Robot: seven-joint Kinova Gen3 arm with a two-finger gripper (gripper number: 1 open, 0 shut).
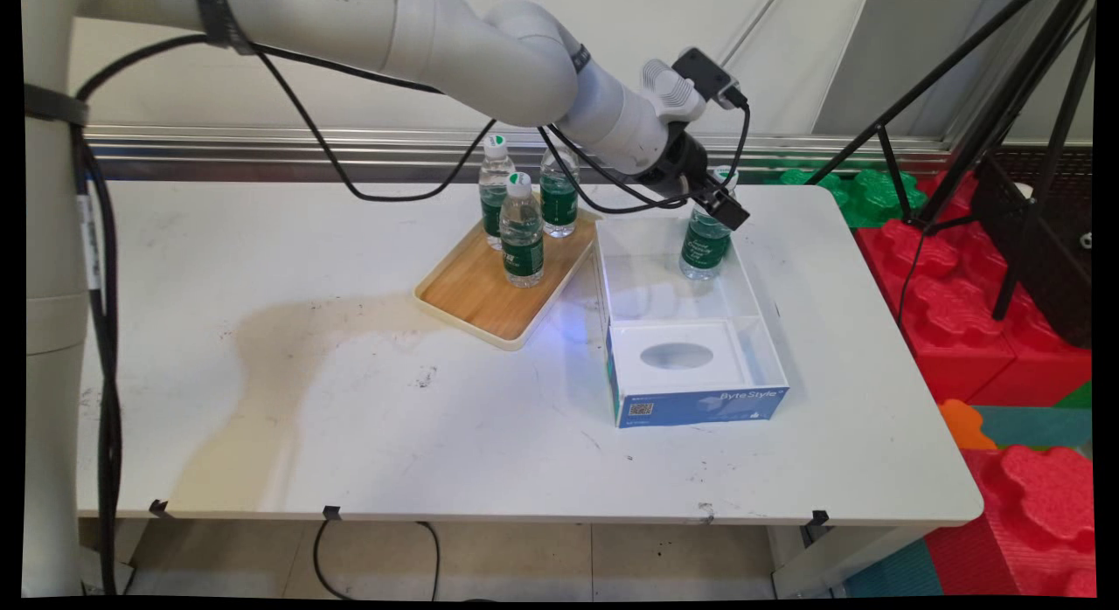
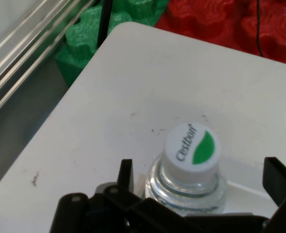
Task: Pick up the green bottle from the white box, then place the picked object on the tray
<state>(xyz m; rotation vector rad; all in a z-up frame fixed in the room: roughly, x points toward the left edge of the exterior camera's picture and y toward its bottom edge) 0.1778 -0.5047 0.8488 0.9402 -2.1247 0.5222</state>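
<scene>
the black two-finger pincer point(image 1: 722, 201) hangs at the neck of a clear plastic water bottle with a green label and a white cap point(image 1: 705, 243), which stands upright in the far end of a shallow white open box with a blue front wall point(image 1: 699, 406), on the right half of the white counter point(image 1: 350, 400). in the hand view the white cap with its green leaf mark point(image 2: 191, 150) sits between the two black fingers point(image 2: 126, 175), and there is a clear gap on each side, so the pincer is released and is not touching the bottle.

to the left, just beside the box, a wooden tray with a pale rim point(image 1: 463, 306) carries three more bottles of the same kind point(image 1: 522, 234), all upright at its far end.

judging by its look, the bottle is full, so fairly heavy for its width and top-steady only while it is kept upright. its thin walls would give a little under pressure, and the smooth label looks slippery. the stiff ribbed neck just under the cap, or the upper shoulder, seems the firmest place to hold.
</scene>
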